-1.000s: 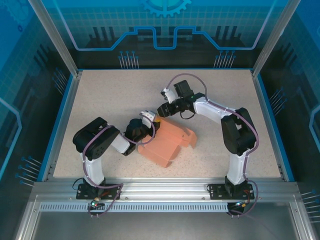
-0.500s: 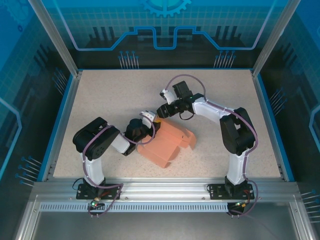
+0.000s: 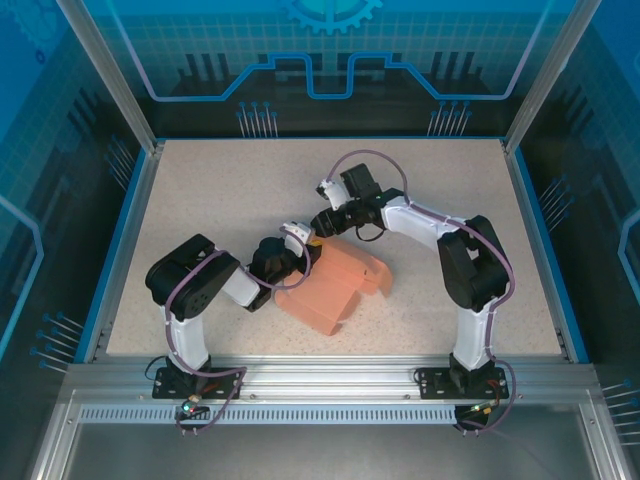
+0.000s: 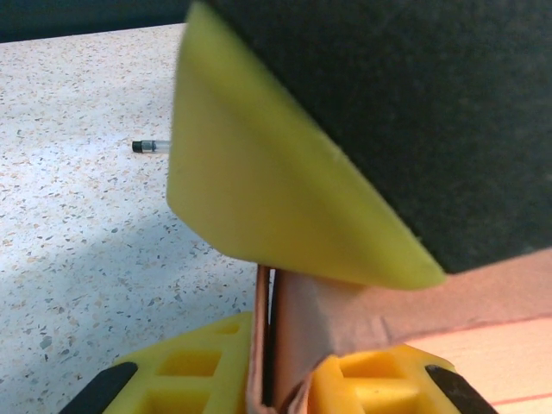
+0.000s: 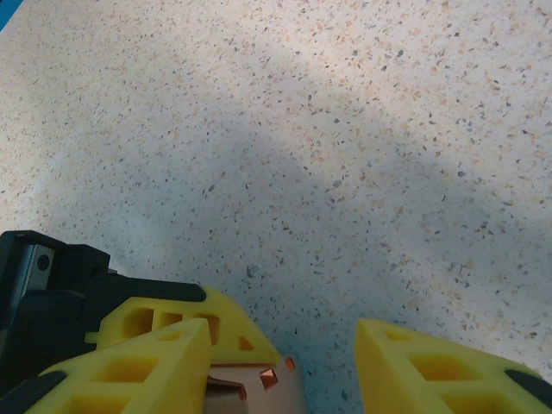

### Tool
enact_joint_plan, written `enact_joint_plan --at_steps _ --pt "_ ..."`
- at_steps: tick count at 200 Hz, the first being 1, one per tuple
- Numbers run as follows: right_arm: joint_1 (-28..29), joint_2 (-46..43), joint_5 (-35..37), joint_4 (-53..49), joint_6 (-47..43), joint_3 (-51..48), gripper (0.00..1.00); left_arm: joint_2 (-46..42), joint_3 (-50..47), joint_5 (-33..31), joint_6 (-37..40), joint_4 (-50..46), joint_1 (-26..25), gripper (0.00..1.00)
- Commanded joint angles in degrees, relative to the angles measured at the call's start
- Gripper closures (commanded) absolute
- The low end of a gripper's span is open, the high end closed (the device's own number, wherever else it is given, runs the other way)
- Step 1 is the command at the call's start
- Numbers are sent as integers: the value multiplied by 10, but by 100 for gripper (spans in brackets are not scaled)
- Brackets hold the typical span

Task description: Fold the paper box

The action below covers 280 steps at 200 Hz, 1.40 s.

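The paper box (image 3: 335,285) is a salmon-pink, partly folded cardboard shape lying between the two arms, a little left of the table's middle. My left gripper (image 3: 300,248) is at its upper left corner. In the left wrist view, the left gripper (image 4: 289,349) is shut on an upright double wall of the paper box (image 4: 345,302). My right gripper (image 3: 325,222) hovers just beyond that same corner, open. One of its yellow fingers (image 4: 276,198) looms right above the pinched wall. In the right wrist view, the right gripper (image 5: 283,336) has a corner of the box (image 5: 263,392) near its left finger.
A thin dark stick with a clear tip (image 4: 151,146) lies on the speckled tabletop (image 3: 220,190) beyond the left gripper. Blue rails (image 3: 125,240) edge the table, with metal posts at the corners. The arm bases are at the near edge.
The right gripper has shifted slightly left over the box's corner. The left arm and the box have stayed in place.
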Motion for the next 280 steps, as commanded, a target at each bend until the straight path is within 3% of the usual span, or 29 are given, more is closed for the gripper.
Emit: enact_joint_plan --at_steps 1,39,101,149,213,248,280 --pt "12 17 33 -24 -9 -28 52 4 -6 9 7 6 -5 78" --pt "17 -1 47 7 -11 -56 52 1 -6 6 8 3 -5 78" --pt "-7 -46 15 5 -4 -27 49 -19 -12 -21 11 -6 -5 95" --pt "-29 -129 4 5 13 -38 47 -37 -20 -60 -4 -8 -5 99" --pt "-28 -282 89 -46 4 -142 46 -60 -23 -121 -39 -31 -7 100" --pt "23 -358 209 -106 -10 -190 45 -99 -9 -163 -73 -114 -7 100" --pt "64 -369 278 -119 -3 -213 45 -130 8 -182 -93 -186 -8 100"
